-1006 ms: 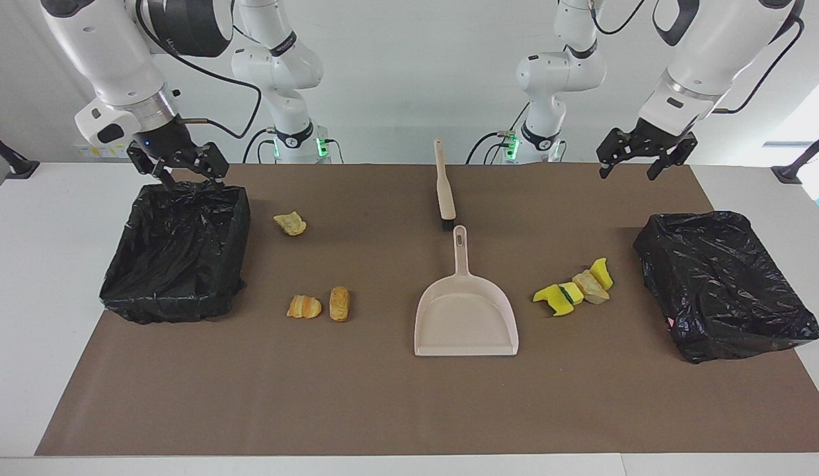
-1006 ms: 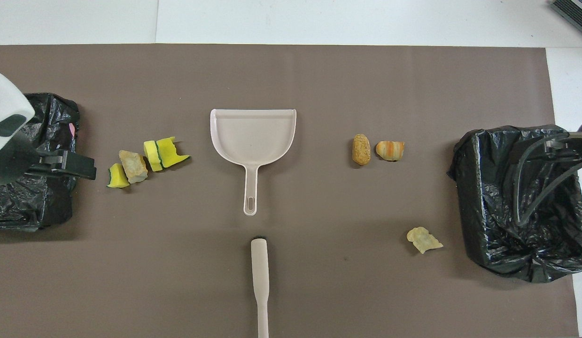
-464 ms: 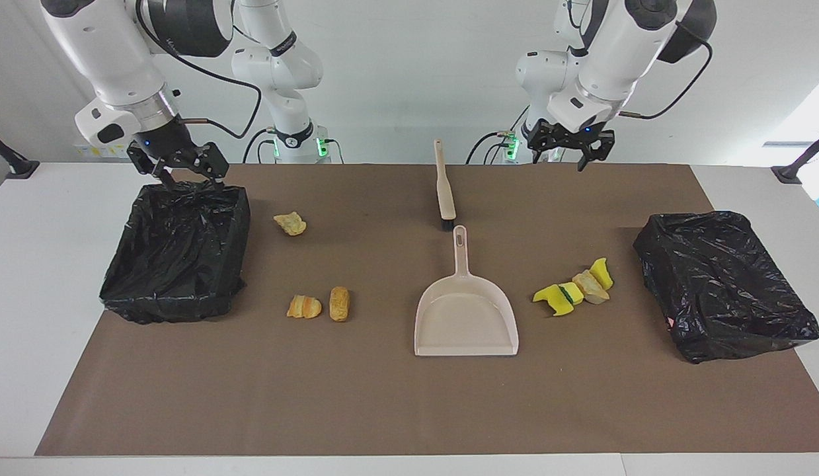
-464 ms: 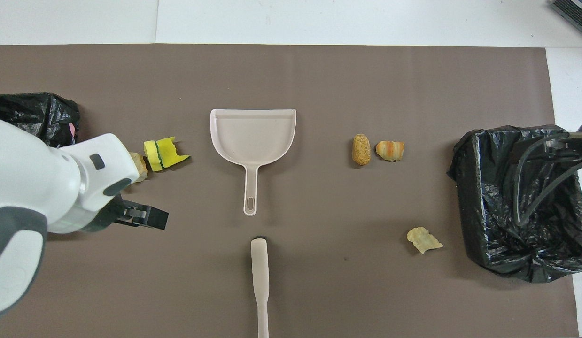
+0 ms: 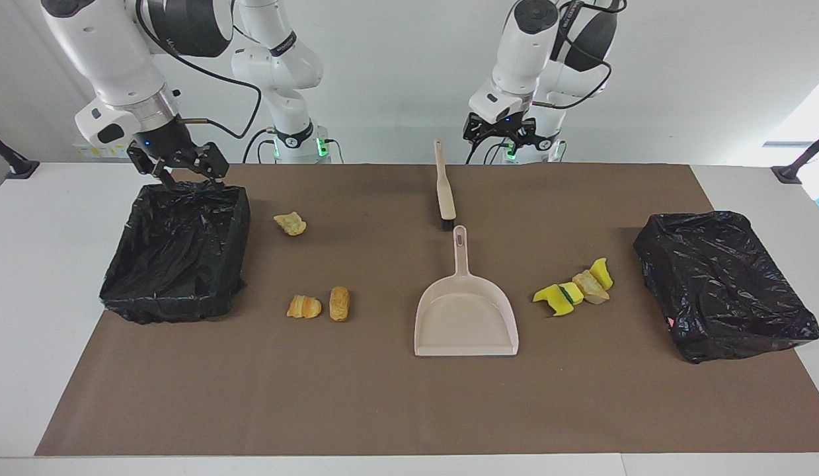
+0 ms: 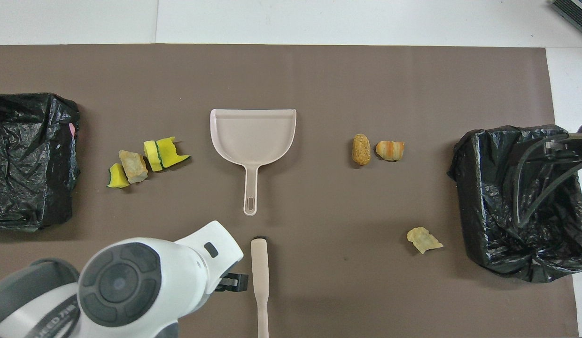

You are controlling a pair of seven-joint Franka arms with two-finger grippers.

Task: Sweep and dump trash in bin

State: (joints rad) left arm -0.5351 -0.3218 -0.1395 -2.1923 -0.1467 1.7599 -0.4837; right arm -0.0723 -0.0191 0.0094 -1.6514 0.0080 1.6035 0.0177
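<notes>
While the open, empty left claw (image 5: 506, 134) is held up beside the brush (image 5: 444, 187) handle, the right claw (image 5: 178, 168) is held open over a bin (image 5: 174, 254).

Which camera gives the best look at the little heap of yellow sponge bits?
The overhead view: the yellow sponge pieces lie spread out there, green layers showing, with a beige chunk among them. The facing view shows the same heap lower and more bunched, so the pieces overlap.

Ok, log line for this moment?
left gripper: open, beside brush handle | right gripper: open, over bin | dustpan, scraps: untouched
</notes>
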